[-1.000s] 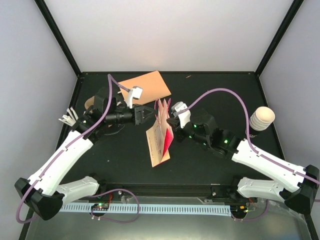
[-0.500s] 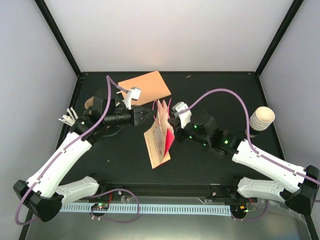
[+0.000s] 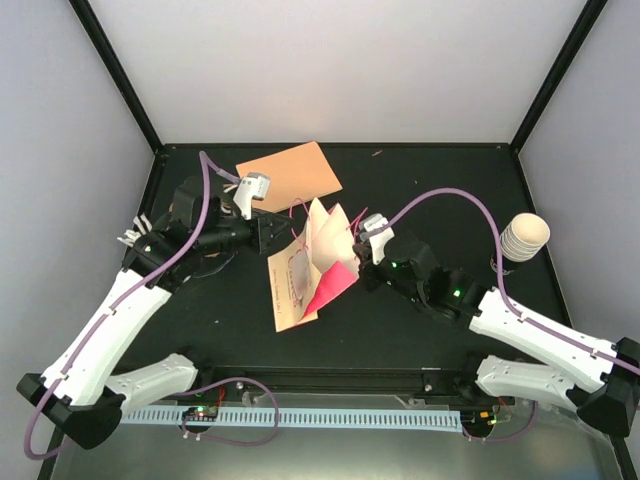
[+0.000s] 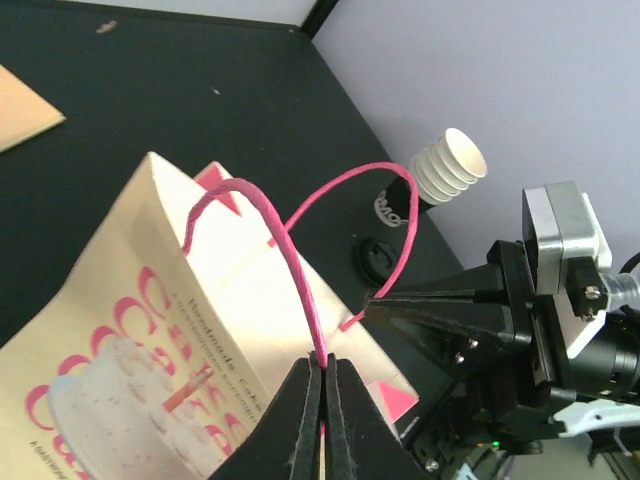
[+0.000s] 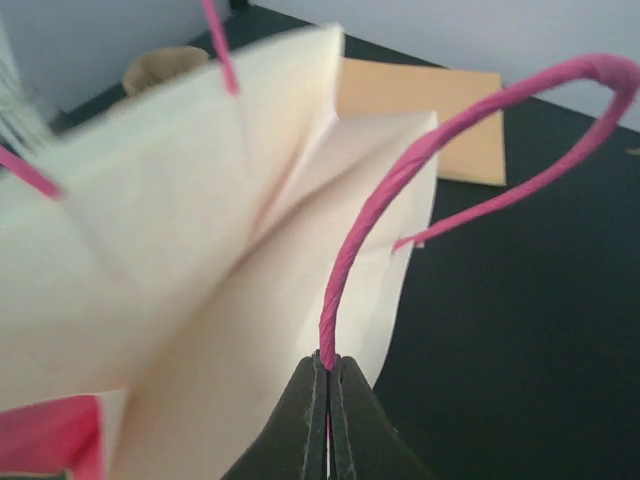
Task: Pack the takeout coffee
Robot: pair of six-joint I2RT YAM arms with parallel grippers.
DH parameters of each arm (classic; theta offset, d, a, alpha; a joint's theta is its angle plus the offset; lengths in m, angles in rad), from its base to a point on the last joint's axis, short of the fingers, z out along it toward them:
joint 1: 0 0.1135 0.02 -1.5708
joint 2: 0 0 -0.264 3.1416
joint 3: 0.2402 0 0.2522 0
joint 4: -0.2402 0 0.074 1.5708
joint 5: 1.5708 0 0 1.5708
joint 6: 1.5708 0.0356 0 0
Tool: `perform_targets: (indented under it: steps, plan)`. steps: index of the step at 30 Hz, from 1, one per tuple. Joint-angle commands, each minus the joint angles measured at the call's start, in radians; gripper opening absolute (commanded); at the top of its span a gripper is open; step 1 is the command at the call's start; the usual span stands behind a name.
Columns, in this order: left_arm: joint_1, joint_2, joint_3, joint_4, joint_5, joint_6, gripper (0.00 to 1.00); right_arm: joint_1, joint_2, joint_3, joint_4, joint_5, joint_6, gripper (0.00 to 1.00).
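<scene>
- We are pulling the paper bag (image 3: 305,275) open: a second ago it was lying nearly flat between the arms. Now its mouth is spreading, its cream sides are parting and the pink gusset is showing at the near right. The whole bag has also slid a little toward the left arm.
- We are holding the left gripper (image 4: 322,385) clenched on the pink cord handle (image 4: 290,250) of the printed side, with the jaws pinched tight around the cord. That arm has drawn back leftward since a second ago.
- We are keeping the right gripper (image 5: 327,375) clenched on the opposite handle (image 5: 400,180). That arm has drawn back toward the near right, so the two handles are moving apart.
- We are leaving the takeout coffee (image 3: 524,238) alone for now. It is standing at the right edge of the table, well apart from the bag, and neither gripper is touching it.
- We are judging this as preparation: the bag is gaining an opening for the cup. With both grippers busy on handles, one will need to let go before the coffee can be fetched, and the bag may sag shut when it does.
</scene>
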Motion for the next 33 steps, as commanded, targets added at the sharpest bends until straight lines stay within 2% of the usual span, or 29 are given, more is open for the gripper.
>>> perform_targets:
  steps: [1,4,10,17,19,22,25,33]
  plan:
    - [0.023,-0.03,0.072,-0.12,-0.118,0.064,0.02,0.001,-0.048,-0.052,-0.059,0.169,0.066,0.01]
    - [0.044,-0.033,0.101,-0.186,-0.184,0.09,0.02,-0.007,-0.073,-0.072,-0.095,0.268,0.106,0.01]
    - [0.074,-0.031,0.148,-0.285,-0.321,0.125,0.02,-0.043,-0.077,-0.078,-0.147,0.317,0.158,0.01]
    - [0.08,-0.033,0.153,-0.296,-0.331,0.137,0.02,-0.056,-0.028,-0.047,-0.198,0.35,0.202,0.01]
    - [0.079,-0.036,0.143,-0.269,-0.27,0.155,0.02,-0.057,-0.021,-0.034,-0.197,0.312,0.183,0.01]
    - [0.079,-0.034,0.106,-0.184,-0.09,0.141,0.02,-0.057,-0.019,-0.025,-0.16,0.141,0.109,0.03]
    - [0.068,-0.008,0.075,-0.082,0.058,0.097,0.02,-0.058,-0.008,-0.008,-0.152,0.008,0.106,0.04]
    - [-0.009,0.058,0.071,0.012,0.095,0.073,0.02,-0.057,0.063,0.002,-0.194,-0.131,0.134,0.09]
